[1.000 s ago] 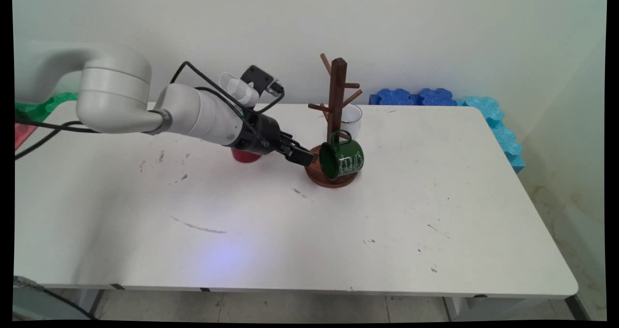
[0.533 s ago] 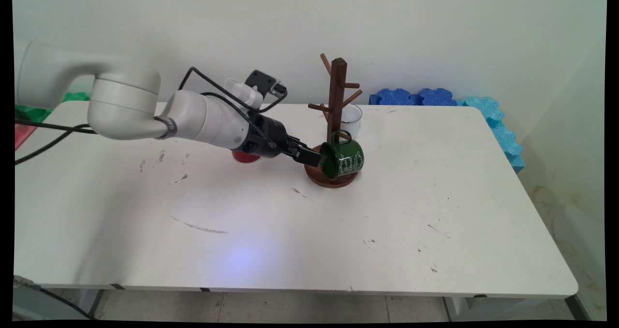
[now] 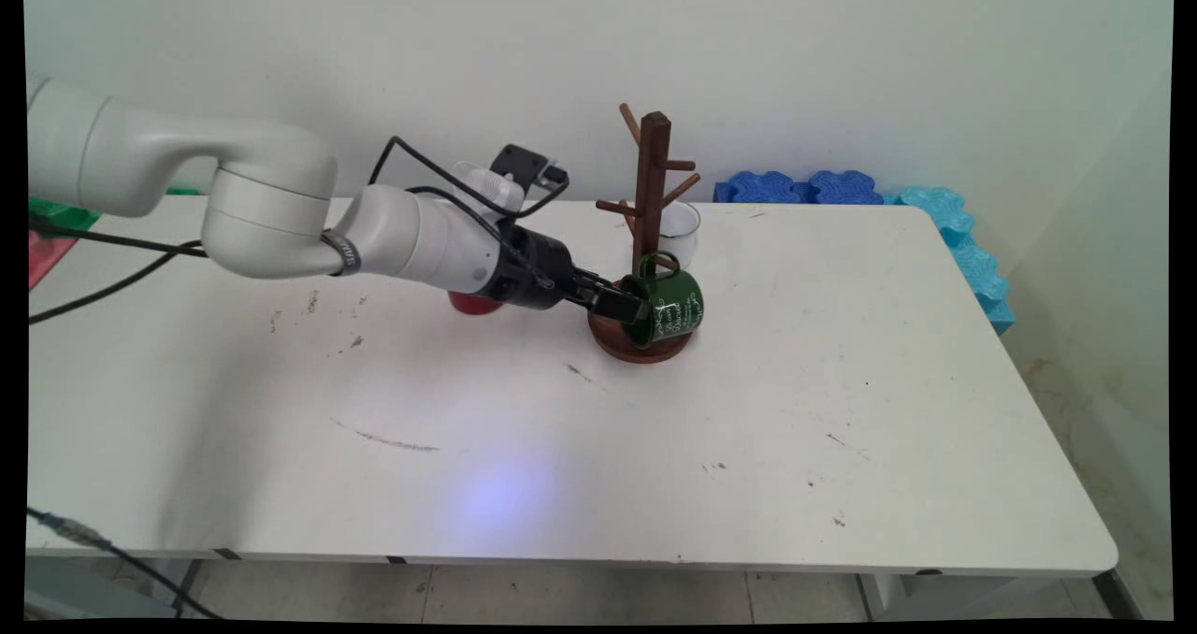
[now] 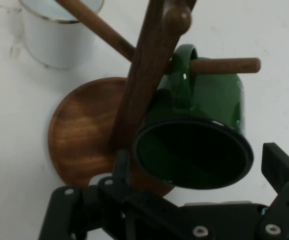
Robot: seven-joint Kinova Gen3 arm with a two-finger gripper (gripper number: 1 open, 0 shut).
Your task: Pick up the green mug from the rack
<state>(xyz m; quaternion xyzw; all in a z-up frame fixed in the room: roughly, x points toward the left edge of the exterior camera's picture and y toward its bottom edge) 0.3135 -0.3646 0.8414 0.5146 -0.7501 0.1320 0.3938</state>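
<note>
Your gripper (image 4: 194, 165): jaws spread, straddling the rim of the green mug (image 3: 666, 305), nothing clamped. Mug: hung by its handle on the wooden mug tree (image 3: 650, 194), mouth facing your gripper. White cup (image 4: 59, 32): behind tree.

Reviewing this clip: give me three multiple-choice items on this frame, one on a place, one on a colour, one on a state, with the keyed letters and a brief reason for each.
1. Where does the green mug hang?
A. on a low peg of the wooden mug tree
B. on the top peg
C. it stands on the table

2. What colour is the cup partly hidden behind the arm?
A. blue
B. red
C. yellow

3. How is the gripper set?
A. shut beside the mug
B. raised high above the tree
C. open, fingers either side of the mug's rim

Answers: 1 A, its handle loops over a low peg above the round base. 2 B, red shows under the wrist. 3 C, the hand view shows a finger on each side of the mouth.
</note>
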